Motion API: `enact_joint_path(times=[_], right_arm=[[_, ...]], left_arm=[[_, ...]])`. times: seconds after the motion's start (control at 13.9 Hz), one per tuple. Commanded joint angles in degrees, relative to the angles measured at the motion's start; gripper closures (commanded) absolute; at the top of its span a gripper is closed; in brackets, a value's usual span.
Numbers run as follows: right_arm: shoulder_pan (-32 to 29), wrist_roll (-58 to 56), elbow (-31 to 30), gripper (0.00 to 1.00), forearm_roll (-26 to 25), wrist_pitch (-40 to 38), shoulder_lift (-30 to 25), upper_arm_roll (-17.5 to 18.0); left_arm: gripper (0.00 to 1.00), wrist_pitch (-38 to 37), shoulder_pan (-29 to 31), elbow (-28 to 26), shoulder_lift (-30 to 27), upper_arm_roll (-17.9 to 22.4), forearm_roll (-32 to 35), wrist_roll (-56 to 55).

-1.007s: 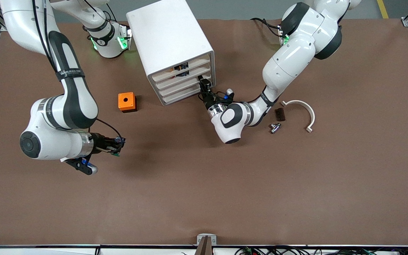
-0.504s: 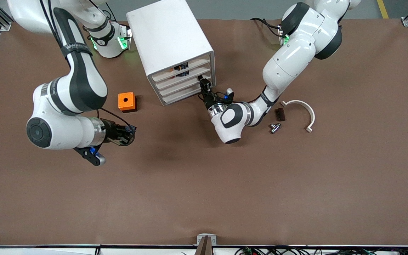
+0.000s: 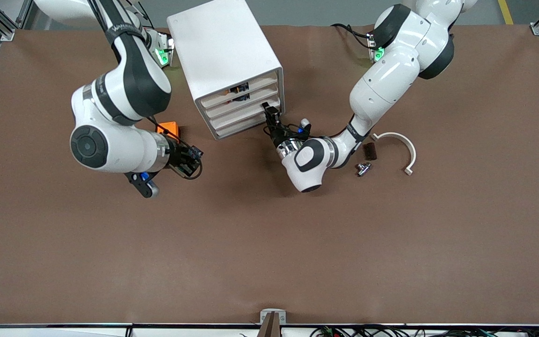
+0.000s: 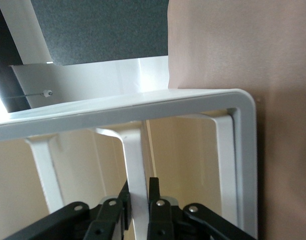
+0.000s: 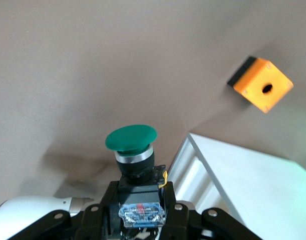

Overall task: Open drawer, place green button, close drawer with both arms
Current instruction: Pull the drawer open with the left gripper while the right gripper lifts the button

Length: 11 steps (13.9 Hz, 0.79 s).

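The left tool [image 3: 269,113] is at the front of the white cabinet [image 3: 225,51], at the edge toward the left arm's end of the surface [image 3: 269,243]. In the left wrist view its fingers [image 4: 155,210] are squeezed onto a thin white upright strip of the cabinet's front. From the front view this looks level with the third drawer [image 3: 239,118], which is not pulled out yet. I cannot tell for sure if the strip is part of that drawer or part of the frame.

The right tool [image 3: 193,159] hangs over the bare surface, near the orange box [image 3: 168,128] with the hole. It is clamped on the black-and-blue body of the button [image 5: 131,150]. The green cap sticks out past the fingertips.

What could go wrong? I think the grip on the thin strip is small. If the left arm pulls crooked, the fingers could slip off and the drawer would stay shut. If they are pinching the frame, a pull could drag the whole cabinet along the surface. The arm must also not open one of the drawers above by mistake.

The button is tiny and held only by its body. A bump on the cabinet or on the orange box could knock it loose. If the right arm arrives too soon, there will be no open drawer to drop it in.
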Motion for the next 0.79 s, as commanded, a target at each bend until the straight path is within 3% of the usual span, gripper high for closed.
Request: enact_joint_path(times=[0.0, 0.43, 0.72], right_arm=[[1.2, 5.9, -5.0, 1.0, 0.6, -0.3, -5.4, -0.4], [7.7, 20.7, -6.6, 1.0, -2.2, 5.6, -6.4, -0.5], [11.2, 26.4, -11.6, 1.0, -4.5, 13.3, -7.3, -0.5]], left_arm=[[0.91, 0.1, 2.3, 0.4, -0.4, 0.2, -1.8, 0.4], [0.9, 0.4, 6.6, 0.7, -0.5, 0.4, -1.8, 0.3], [0.89, 0.4, 9.1, 1.5, -0.6, 0.4, -1.7, 0.4]])
